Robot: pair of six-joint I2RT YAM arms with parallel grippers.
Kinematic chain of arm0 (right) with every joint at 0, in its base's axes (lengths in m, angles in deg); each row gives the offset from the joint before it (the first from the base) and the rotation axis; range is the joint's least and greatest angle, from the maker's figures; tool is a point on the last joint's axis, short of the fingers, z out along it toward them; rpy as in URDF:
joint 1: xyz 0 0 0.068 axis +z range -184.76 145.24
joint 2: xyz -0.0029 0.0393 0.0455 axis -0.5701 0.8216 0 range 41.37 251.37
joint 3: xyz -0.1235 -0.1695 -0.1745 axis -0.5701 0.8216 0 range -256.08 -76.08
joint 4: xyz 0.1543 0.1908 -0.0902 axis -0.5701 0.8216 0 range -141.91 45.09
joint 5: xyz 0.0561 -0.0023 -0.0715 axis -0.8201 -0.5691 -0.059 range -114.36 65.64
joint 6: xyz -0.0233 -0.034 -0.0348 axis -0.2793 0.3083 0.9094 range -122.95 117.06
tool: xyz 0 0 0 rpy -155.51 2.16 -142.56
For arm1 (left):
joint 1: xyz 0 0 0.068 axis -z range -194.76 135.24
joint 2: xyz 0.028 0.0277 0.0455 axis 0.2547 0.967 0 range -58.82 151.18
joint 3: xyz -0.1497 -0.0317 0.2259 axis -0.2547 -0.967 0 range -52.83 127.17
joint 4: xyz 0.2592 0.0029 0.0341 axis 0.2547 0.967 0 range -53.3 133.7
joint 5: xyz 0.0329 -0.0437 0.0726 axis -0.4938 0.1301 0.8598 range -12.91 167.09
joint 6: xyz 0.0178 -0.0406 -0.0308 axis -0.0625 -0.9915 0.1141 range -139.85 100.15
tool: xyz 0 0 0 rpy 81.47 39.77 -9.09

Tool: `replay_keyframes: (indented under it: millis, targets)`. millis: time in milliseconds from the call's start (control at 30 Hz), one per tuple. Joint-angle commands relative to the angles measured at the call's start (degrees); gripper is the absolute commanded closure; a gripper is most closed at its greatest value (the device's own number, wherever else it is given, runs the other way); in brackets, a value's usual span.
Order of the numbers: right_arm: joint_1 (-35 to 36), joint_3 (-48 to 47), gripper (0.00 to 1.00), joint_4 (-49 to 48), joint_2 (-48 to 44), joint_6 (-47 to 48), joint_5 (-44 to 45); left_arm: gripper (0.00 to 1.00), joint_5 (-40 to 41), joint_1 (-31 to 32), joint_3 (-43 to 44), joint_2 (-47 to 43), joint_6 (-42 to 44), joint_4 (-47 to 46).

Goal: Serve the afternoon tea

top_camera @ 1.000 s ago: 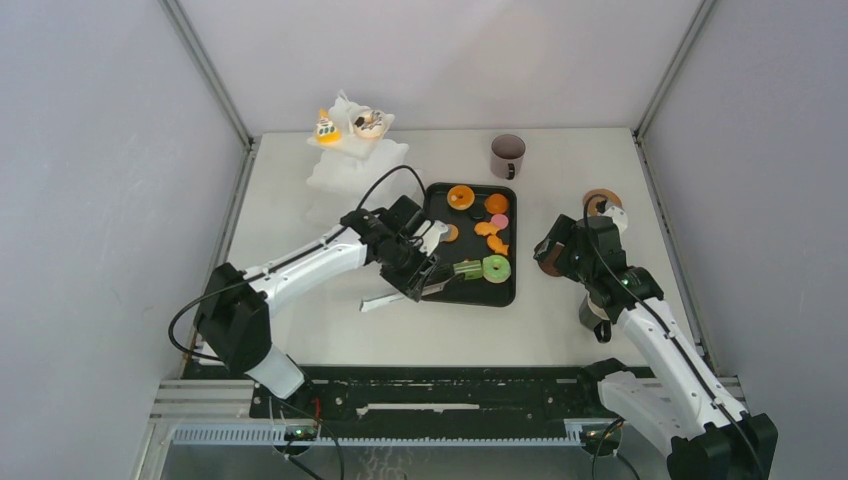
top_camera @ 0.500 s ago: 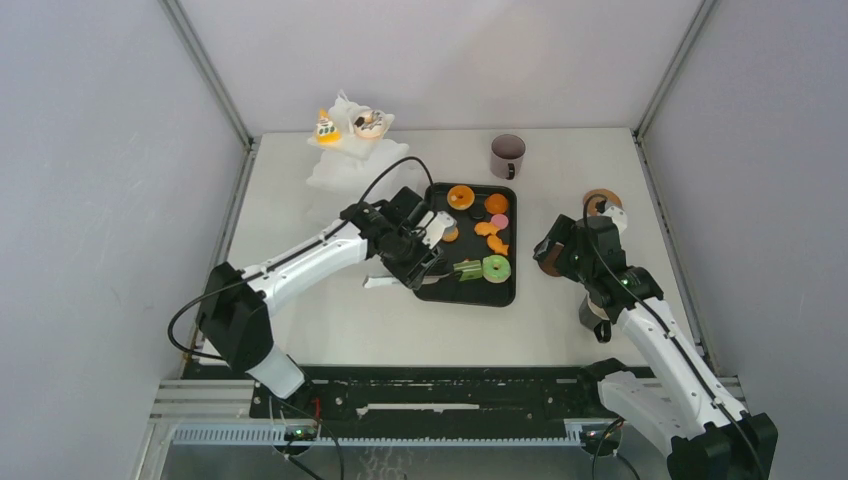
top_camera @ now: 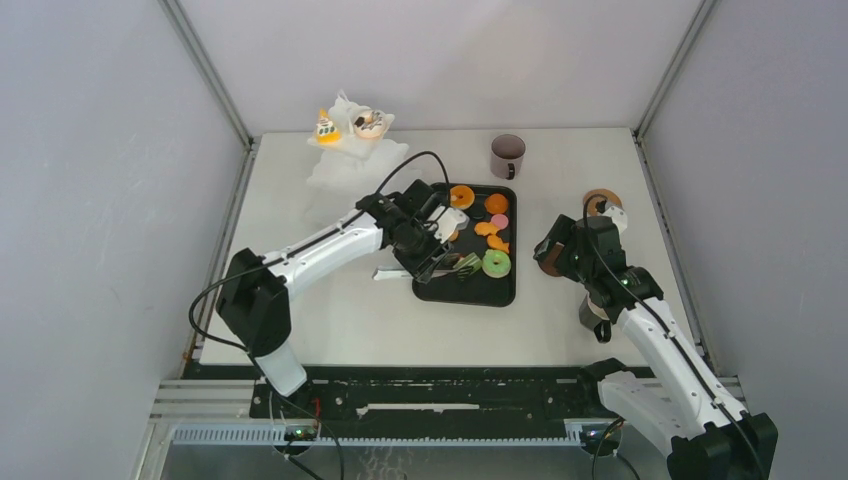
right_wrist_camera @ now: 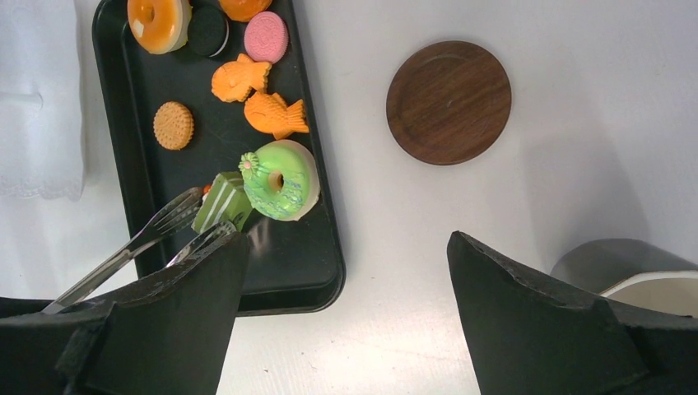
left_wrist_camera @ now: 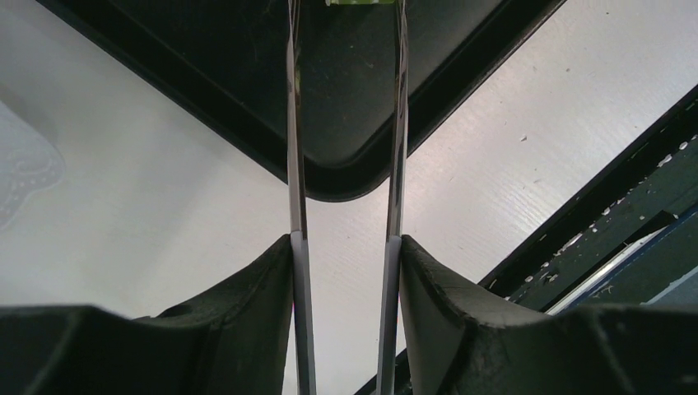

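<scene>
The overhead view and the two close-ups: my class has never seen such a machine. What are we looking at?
Two robot arms are bolted at the near edge of a table. The overhead picture comes from a fixed camera above and behind them; each close-up comes from a camera on one wrist. On it lie a black tray of toy pastries, a white tiered stand, a mug and a wooden coaster. The jaws of the left arm are shut on metal tongs, whose tips sit either side of a green cake slice. The jaws of the right arm are open, holding nothing.
</scene>
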Motion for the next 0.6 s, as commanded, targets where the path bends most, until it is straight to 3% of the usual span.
replay_keyframes:
  millis: [0, 233, 567]
  targets:
    - [0.31, -0.78, 0.02, -0.37, -0.63, -0.33, 1.17, 0.52, -1.03, 0.66, 4.87, 0.2, 1.52, 0.1]
    - [0.34, -0.77, 0.02, -0.99, -0.29, -0.15, 0.84, 0.75, 1.94, 0.67, 4.3, -2.81, -0.76, 0.95]
    - [0.51, -0.81, 0.02, -2.3, 0.69, 0.05, 0.14, 0.88, 10.31, 0.58, 6.61, -16.76, -6.32, 1.65]
